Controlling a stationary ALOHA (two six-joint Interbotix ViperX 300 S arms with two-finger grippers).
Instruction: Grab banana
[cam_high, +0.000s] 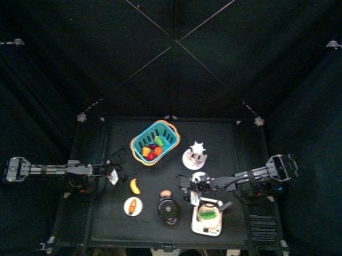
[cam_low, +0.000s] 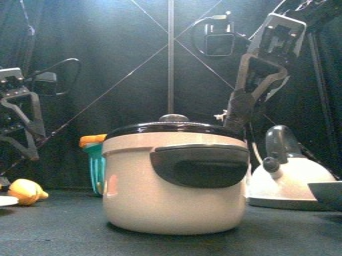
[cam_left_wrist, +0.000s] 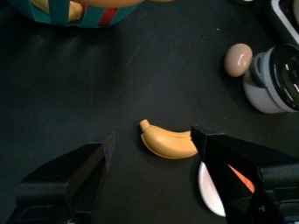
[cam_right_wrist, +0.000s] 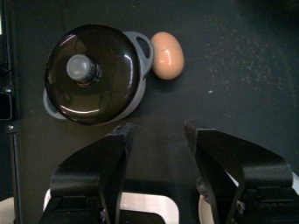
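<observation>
**Left pincer spread wide over banana, no contact**

Top view: the left gripper (cam_high: 107, 178) is hanging at the table's left side, just beside the small, slim, curved yellow-orange banana (cam_high: 135, 185). The banana is lying on the black table (cam_high: 114, 140) in front of the teal woven basket (cam_high: 155, 140), with the long reddish-orange food on its white plate (cam_high: 134, 206) nearer the front edge. The right gripper (cam_high: 201, 183) is reaching in from the right, behind and to the right of the black lidded pot (cam_high: 168, 209). Jaw gaps are too small to read here.

Front view: a large cream pot with a black lid (cam_low: 175, 176) is filling the middle and hiding most of the table. Only a yellow end of the banana (cam_low: 26, 189) is showing at the far left; the basket (cam_low: 94, 165) is mostly cut off behind the pot. A white kettle (cam_low: 290, 172) is standing at right.

Left wrist view: the left gripper (cam_left_wrist: 153, 140) is standing fully spread, a jaw on either side of the banana (cam_left_wrist: 170, 142), which is lying between them. Touching cannot be confirmed; nothing is being pinched. The white plate's rim (cam_left_wrist: 212, 188) is partly hidden by one jaw.

Right wrist view: the right gripper (cam_right_wrist: 156, 133) is standing open, holding nothing, near the pot's lid (cam_right_wrist: 100, 72) and a tan egg-shaped object (cam_right_wrist: 169, 54) beside it.
</observation>
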